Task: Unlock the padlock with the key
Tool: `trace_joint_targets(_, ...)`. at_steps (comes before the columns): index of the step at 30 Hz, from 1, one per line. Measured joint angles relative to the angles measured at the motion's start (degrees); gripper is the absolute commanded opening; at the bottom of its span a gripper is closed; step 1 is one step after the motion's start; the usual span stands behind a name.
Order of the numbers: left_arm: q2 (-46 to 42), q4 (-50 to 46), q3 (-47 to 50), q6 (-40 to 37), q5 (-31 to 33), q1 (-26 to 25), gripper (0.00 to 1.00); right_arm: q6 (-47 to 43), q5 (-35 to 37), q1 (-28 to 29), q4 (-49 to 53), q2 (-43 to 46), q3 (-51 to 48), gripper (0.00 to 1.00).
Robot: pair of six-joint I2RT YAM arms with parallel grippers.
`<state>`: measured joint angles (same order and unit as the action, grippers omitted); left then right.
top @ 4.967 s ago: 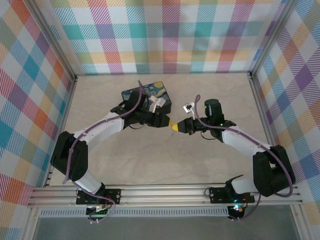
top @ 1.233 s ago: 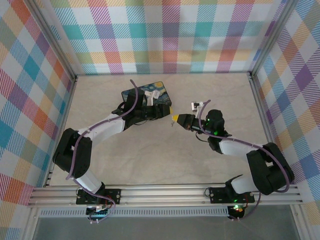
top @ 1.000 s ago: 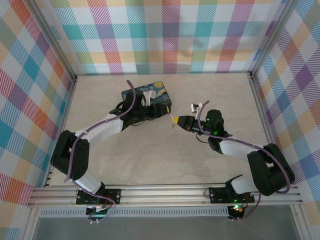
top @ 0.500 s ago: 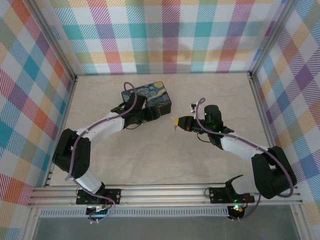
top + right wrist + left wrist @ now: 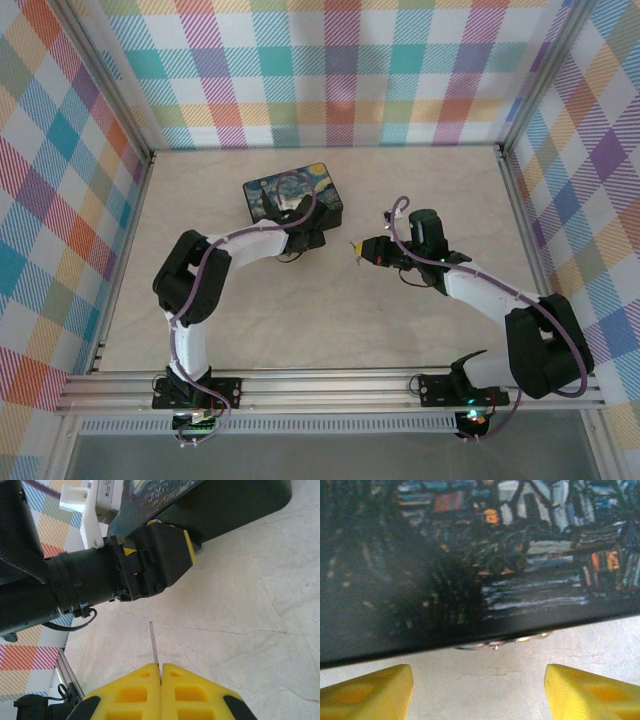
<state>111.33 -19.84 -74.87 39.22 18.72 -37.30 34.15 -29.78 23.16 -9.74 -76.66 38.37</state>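
Left arm: the forearm runs from the elbow at left of centre in the top view rightward, low over the table (image 5: 420, 190). My left claw (image 5: 312, 237) points steeply down at the near side of the painted box (image 5: 290, 195). The left wrist view shows its yellow fingertips (image 5: 367, 692) in the bottom corners, spread wide and grasping nothing. Small silvery bits (image 5: 496, 642) glint under the box's lower edge at frame centre; I cannot tell what they are.

Right arm: the forearm reaches from lower right toward centre. My right claw (image 5: 160, 669) is clenched on the key (image 5: 154, 642). The key's thin blade points up the frame toward the left claw's black body, apart from it.
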Motion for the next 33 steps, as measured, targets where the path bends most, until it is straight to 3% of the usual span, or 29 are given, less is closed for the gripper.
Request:
trace_joint_targets(19, 6.84, 2.40, -2.93, 4.55, 9.97, -1.99, 0.58, -0.76, -2.36, -0.76, -1.49, -2.80, 0.00, 0.00)
trace_joint_targets(33, 9.27, 1.25, -6.88, 4.22, 13.51, -2.82, 0.35, -0.72, -3.80, -1.27, -3.13, -4.31, -0.04, 0.00)
